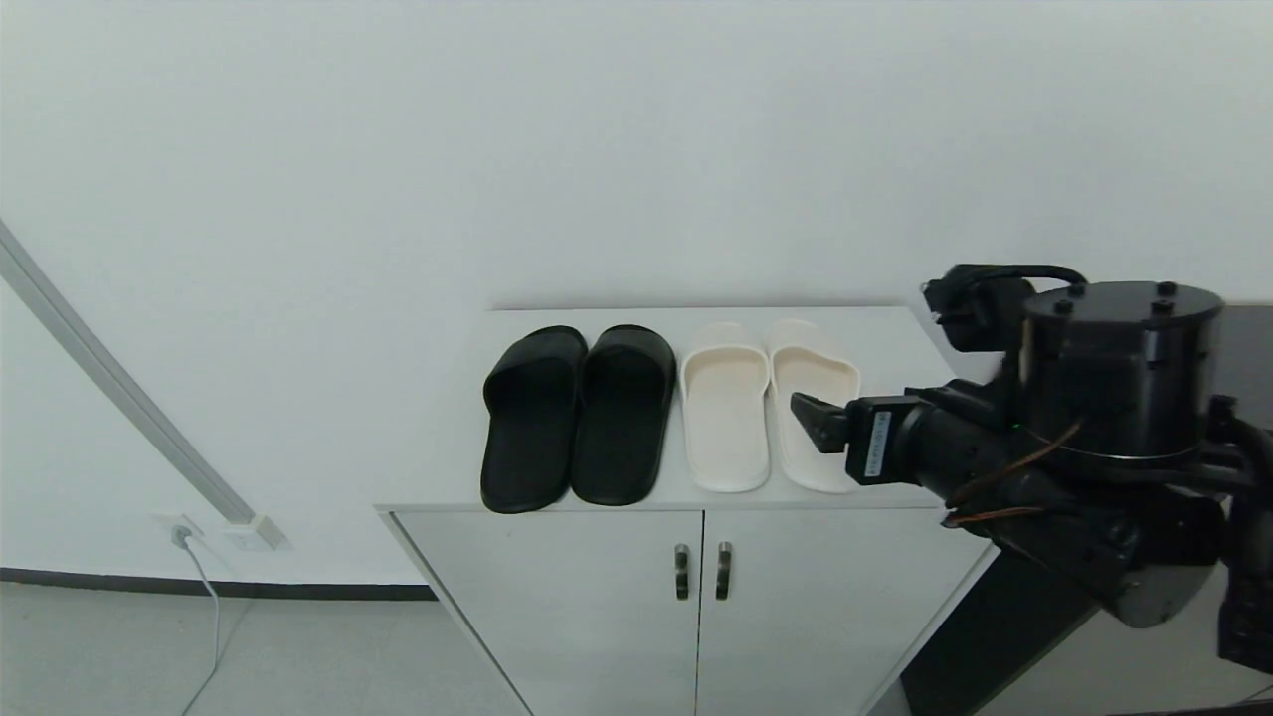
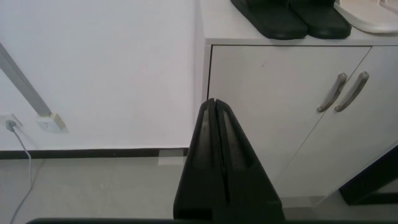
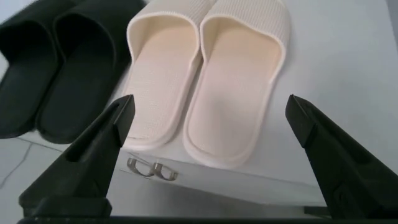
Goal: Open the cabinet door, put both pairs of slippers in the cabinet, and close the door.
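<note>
The cabinet doors [image 1: 617,617] are standing shut with the black slippers [image 1: 577,418] and cream slippers [image 1: 746,408] lying on top at the front edge; the right gripper [image 3: 208,118] is hanging jaws apart over the cream pair, seemingly clear, risking knocking them off, while the left gripper [image 2: 214,124] is sitting pressed together below

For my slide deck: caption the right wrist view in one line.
Open right claw frames the white slippers, black slippers beside them, on the cabinet top.
</note>
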